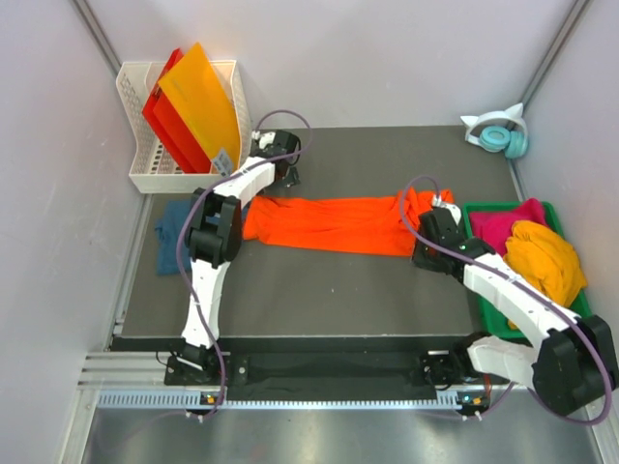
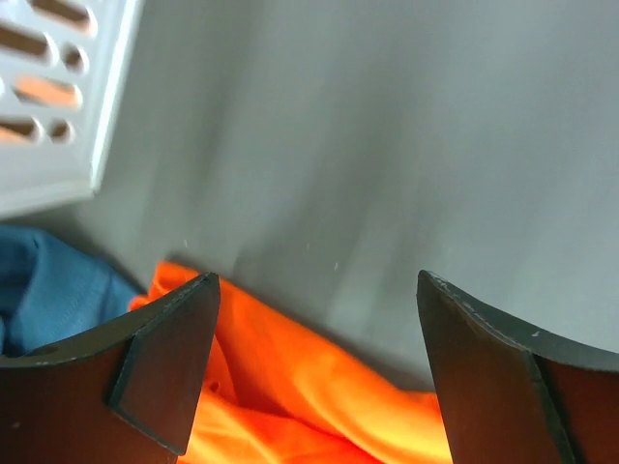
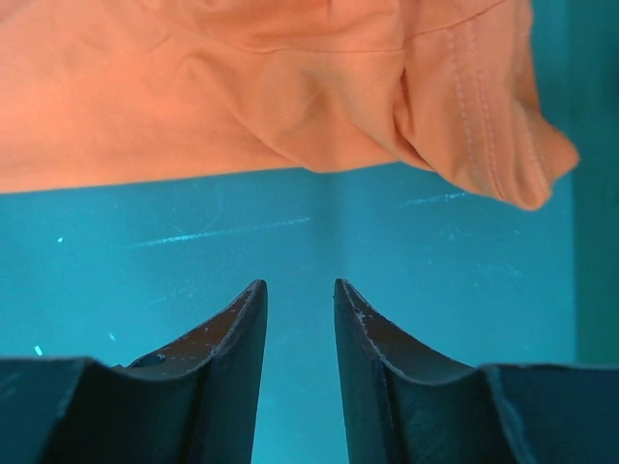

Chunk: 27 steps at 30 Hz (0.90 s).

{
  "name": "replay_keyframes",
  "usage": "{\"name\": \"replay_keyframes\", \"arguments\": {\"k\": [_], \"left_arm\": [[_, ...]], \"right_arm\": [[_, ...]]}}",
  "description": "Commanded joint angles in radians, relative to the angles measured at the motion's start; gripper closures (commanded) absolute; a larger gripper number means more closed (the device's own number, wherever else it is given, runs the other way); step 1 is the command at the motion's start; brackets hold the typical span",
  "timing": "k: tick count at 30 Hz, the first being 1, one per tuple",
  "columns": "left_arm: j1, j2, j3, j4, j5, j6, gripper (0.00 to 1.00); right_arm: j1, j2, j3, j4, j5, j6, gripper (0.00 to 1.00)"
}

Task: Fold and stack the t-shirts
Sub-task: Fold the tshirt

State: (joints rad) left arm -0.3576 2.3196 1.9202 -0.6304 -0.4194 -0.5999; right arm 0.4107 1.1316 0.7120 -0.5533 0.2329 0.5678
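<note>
Top external, orange t-shirt [image 1: 334, 224]: pulled out in a long band across the middle of the table [image 1: 319, 300], bunched at its right end.
Left wrist, same shirt: rumpled folds fill the lower part of the view, lying under and between the left fingertips.
Right wrist, same shirt: lies on the table just ahead of the fingertips, a stitched hem hanging at the upper right.
Teal-blue t-shirt [image 1: 172, 237]: crumpled at the left edge of the table, close to the orange shirt's left end.
Magenta t-shirt [image 1: 503, 227]: heaped in the green tray [image 1: 486, 311] on the right.
Yellow-orange t-shirt [image 1: 546, 261]: in the same tray, lying against the magenta one.
Left gripper [image 1: 287, 175]: over the orange shirt's left end; jaws spread wide, nothing held between them.
Right gripper [image 3: 295, 300]: near the shirt's right end; jaws only a narrow gap apart, bare table between them, nothing gripped.
White basket [image 1: 135, 106]: at the far left corner, with stiff orange and red sheets [image 1: 198, 106] standing tilted in it.
Headphones [image 1: 503, 133]: pale teal with cat ears, at the far right corner.
</note>
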Motion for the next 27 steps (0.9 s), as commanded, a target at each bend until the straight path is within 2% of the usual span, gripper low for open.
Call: {"name": "replay_keyframes", "arguments": {"k": [1,4,7,9,12,15,19,24,27], "left_arm": [[0.011,-0.063,0.008,0.081,0.027,0.005,0.15],[0.009,-0.107,-0.059,0.095,0.011,-0.009,0.16],[0.011,-0.167,-0.107,0.043,-0.007,-0.055,0.20],[0.008,-0.250,-0.211,0.061,0.005,-0.064,0.22],[-0.003,-0.366,-0.369,0.139,0.028,-0.060,0.33],[-0.014,-0.423,-0.449,0.149,0.042,-0.060,0.44],[-0.027,-0.483,-0.521,0.159,0.030,-0.067,0.43],[-0.032,-0.569,-0.579,0.219,0.043,-0.054,0.38],[-0.053,-0.557,-0.582,0.209,0.068,-0.058,0.38]], "right_arm": [[0.016,-0.088,0.004,-0.026,0.045,-0.008,0.65],[0.014,-0.110,-0.003,-0.043,0.045,-0.006,0.65],[0.016,-0.128,-0.025,-0.042,0.026,0.001,0.65],[0.014,-0.136,-0.040,-0.043,0.025,0.009,0.65],[0.014,-0.156,-0.083,-0.027,0.023,0.026,0.65],[0.014,-0.165,-0.086,-0.014,0.025,0.044,0.66],[0.016,-0.145,-0.059,0.006,0.022,0.061,0.66],[0.022,-0.133,-0.045,0.013,0.016,0.069,0.66],[0.023,-0.138,-0.043,0.009,0.031,0.075,0.66]]}}
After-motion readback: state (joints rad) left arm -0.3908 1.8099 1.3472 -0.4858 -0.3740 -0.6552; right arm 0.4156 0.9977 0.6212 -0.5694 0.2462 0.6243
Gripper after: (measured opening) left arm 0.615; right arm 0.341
